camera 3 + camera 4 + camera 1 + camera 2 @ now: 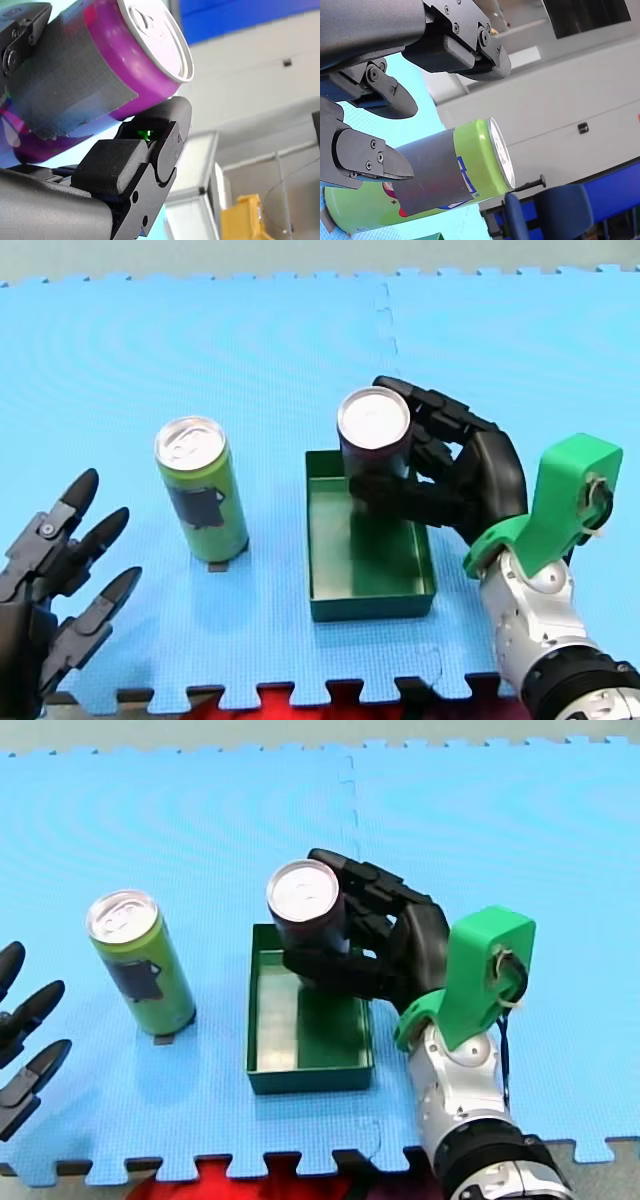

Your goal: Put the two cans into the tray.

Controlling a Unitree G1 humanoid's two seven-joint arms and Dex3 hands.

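Over the far end of the green tray (372, 605), your right hand (440, 475) is clamped around the purple can (375, 430). The fingers wrap its far and right sides and the thumb crosses its lower body on the near side. The can stands upright with its silver top facing up. Its base is hidden behind the thumb, so you cannot tell whether it touches the tray floor or hangs just above it. The first wrist view shows that same can (100, 65) pressed against the black fingers (150, 145), with a band of grey tape (65, 95) around its middle.

Left of the tray, and apart from it, the green can (205, 495) stands upright on the blue foam mat (200, 340), a dark patch on its side. Your left hand (60, 580) sits at the near left corner of the mat, well apart from the green can, and holds nothing.

From the second wrist view you see the green can (450, 175) beyond black fingers (455, 45), with none of them touching it.
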